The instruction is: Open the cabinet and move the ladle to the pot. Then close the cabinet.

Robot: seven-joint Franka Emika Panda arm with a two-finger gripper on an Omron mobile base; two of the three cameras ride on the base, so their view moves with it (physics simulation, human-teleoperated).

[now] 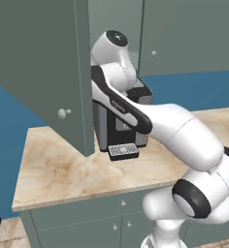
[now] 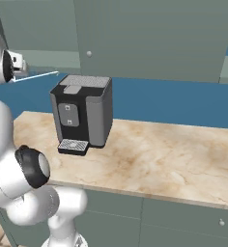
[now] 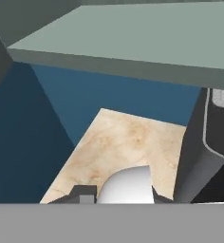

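Ladle (image 3: pixel 128 186), pale and round-bowled, sits between the pincer (image 3: pixel 118 195) tips, apparently held. Its thin grey handle (image 2: pixel 36 75) juts beside the open cabinet (image 1: pixel 43 63) door.

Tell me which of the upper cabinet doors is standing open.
The cabinet door at the far left in the left base view: it swings out over the counter, its knob facing forward. The door with the other knob lies flush, closed.

Cabinet (image 1: pixel 136 34) upper, grey-green; its left door (image 1: pixel 41 63) is swung open toward camera, round pale knob (image 1: pixel 63 114) near the door's lower edge. Neighbouring door shut, knob (image 1: pixel 154 53) visible. White arm (image 1: pixel 179 135) rises from lower right and reaches up toward the open cabinet, partly covering a black coffee machine (image 1: pixel 117 131) on the beige marble counter (image 1: pixel 58 164). Drip tray (image 1: pixel 123 151) in front. Blue wall behind
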